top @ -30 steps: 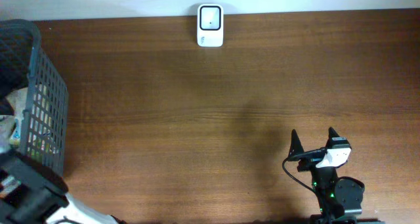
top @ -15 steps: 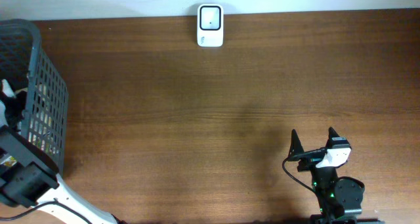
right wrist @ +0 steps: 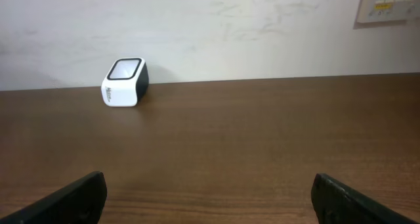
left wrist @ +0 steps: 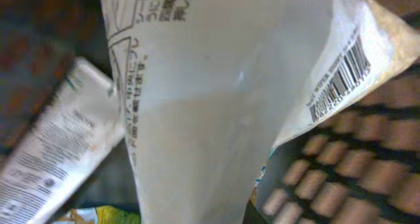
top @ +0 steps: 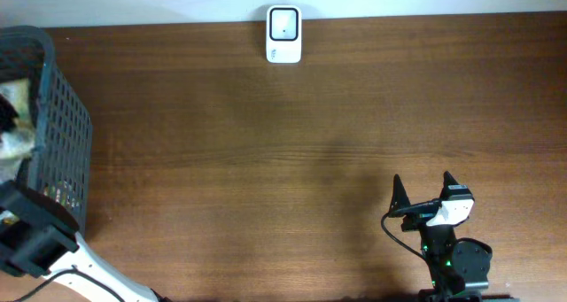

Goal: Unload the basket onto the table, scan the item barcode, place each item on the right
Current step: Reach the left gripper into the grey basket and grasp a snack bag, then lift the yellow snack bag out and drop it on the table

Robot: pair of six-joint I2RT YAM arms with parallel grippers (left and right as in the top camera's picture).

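Left wrist view now fills with the white packet (left wrist: 216, 119), barcode (left wrist: 338, 79) at two o'clock, inside the basket (top: 62, 134) at nine o'clock where I've just reached, so pickup looks begun; I cannot tell whether my left pincer grips it, and my right pincer (top: 423, 182) gapes idle.

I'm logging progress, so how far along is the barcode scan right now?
Nothing looks scanned yet: the scanner stands with nothing near it. In hand: the left arm is down in the basket, with a white packet and its barcode right at its camera; a firm grip can't be confirmed. Left: lift it out and show the barcode to the scanner. The right tool sits open.
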